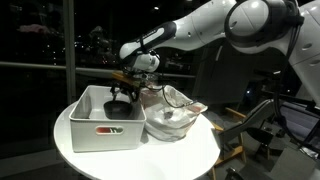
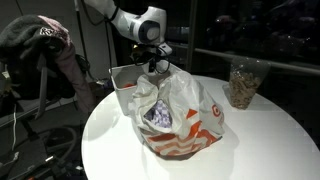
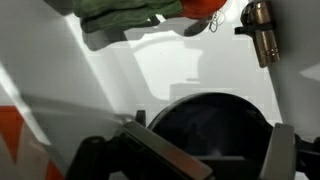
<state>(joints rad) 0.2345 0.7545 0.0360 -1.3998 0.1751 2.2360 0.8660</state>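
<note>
A black bowl (image 1: 118,108) lies inside a white plastic bin (image 1: 95,128) on a round white table (image 1: 70,150). My gripper (image 1: 122,93) reaches down into the bin right over the bowl. In the wrist view the bowl (image 3: 215,125) fills the space between the two dark fingers (image 3: 140,145), and the gripper (image 3: 205,150) is open with its jaws wide apart on either side of the bowl. I cannot tell whether the fingers touch it. In an exterior view the gripper (image 2: 155,62) is partly hidden behind a plastic bag (image 2: 180,115).
A crumpled white and red plastic bag (image 1: 172,115) sits against the bin (image 2: 122,75). A jar with brownish contents (image 2: 243,82) stands at the table's far side. A green cloth (image 3: 125,15), an orange thing (image 3: 205,6) and a metal part (image 3: 260,30) show inside the bin.
</note>
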